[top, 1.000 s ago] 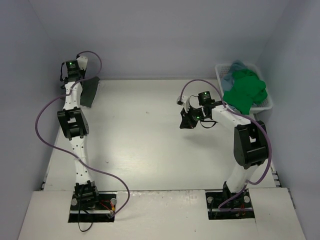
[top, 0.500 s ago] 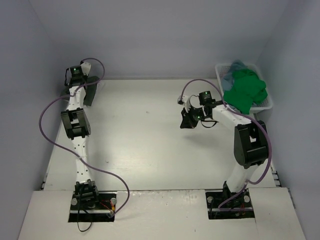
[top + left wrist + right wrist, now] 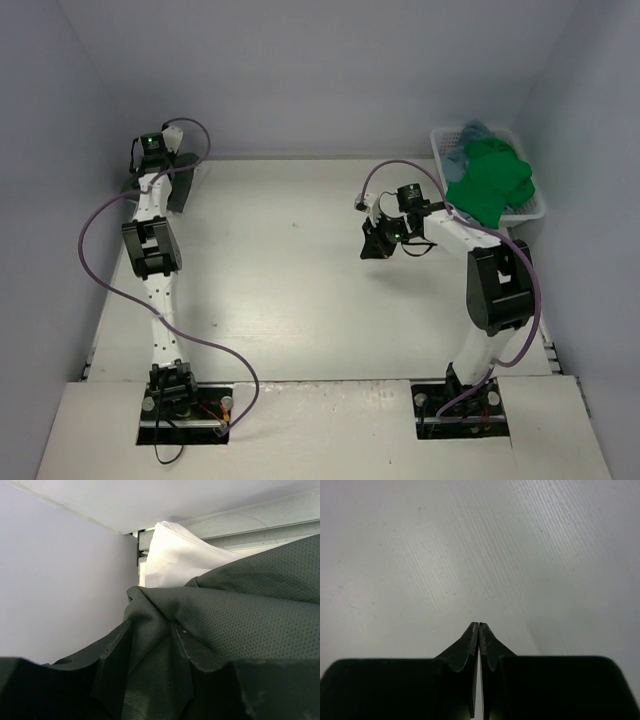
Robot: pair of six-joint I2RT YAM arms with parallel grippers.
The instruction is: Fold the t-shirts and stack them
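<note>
grey shirt: crumpled far-left | white shirt: behind | green shirt: heaped on teal shirt

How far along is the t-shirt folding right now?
Early to midway. The white t-shirt lies in the far left corner. In hand: nothing yet; the left gripper is part open around the dark grey t-shirt there. Remaining: the green t-shirt and teal-blue t-shirt lie unfolded in the basket; the right gripper is shut, empty.

left arm, upper left of the frame, has drawn its wrist slightly right and down; its purple cable now loops closer in; the grey shirt beside it shows as a narrower strip, half hidden behind the arm.
</note>
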